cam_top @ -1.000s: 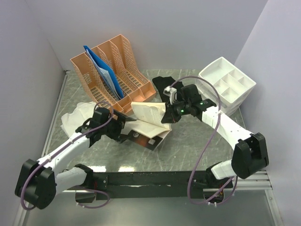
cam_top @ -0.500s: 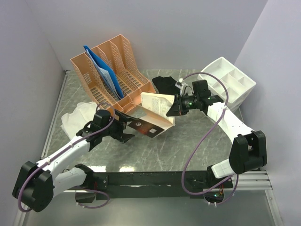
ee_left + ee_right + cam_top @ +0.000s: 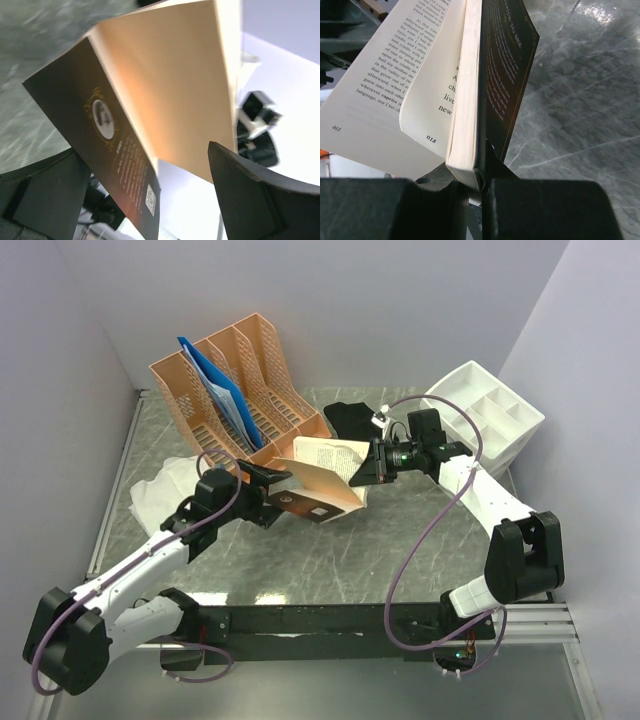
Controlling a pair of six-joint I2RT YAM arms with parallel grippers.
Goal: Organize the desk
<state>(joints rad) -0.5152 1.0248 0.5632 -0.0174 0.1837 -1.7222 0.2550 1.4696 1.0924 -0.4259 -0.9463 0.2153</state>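
Observation:
A paperback book [image 3: 325, 475] with a black cover is held up above the grey-green marble desk [image 3: 400, 550], half open with its pages fanning. My right gripper [image 3: 365, 468] is shut on its right edge; in the right wrist view [image 3: 480, 182] the jaws pinch the page block and cover [image 3: 470, 100]. My left gripper [image 3: 272, 498] is open at the book's lower left. In the left wrist view [image 3: 142, 150] the black back cover [image 3: 117, 150] hangs between the spread fingers, close to the left one.
An orange file rack [image 3: 240, 390] holding a blue folder [image 3: 218, 390] stands at the back left. A white compartment tray [image 3: 485, 420] stands at the back right. Crumpled white material [image 3: 160, 488] lies at the left. A black object [image 3: 348, 418] lies behind the book. A black rail [image 3: 330, 622] runs along the near edge.
The book has risen slightly and moved back toward the rack, now more closed. The right gripper moved back with it; the left gripper followed up and back.

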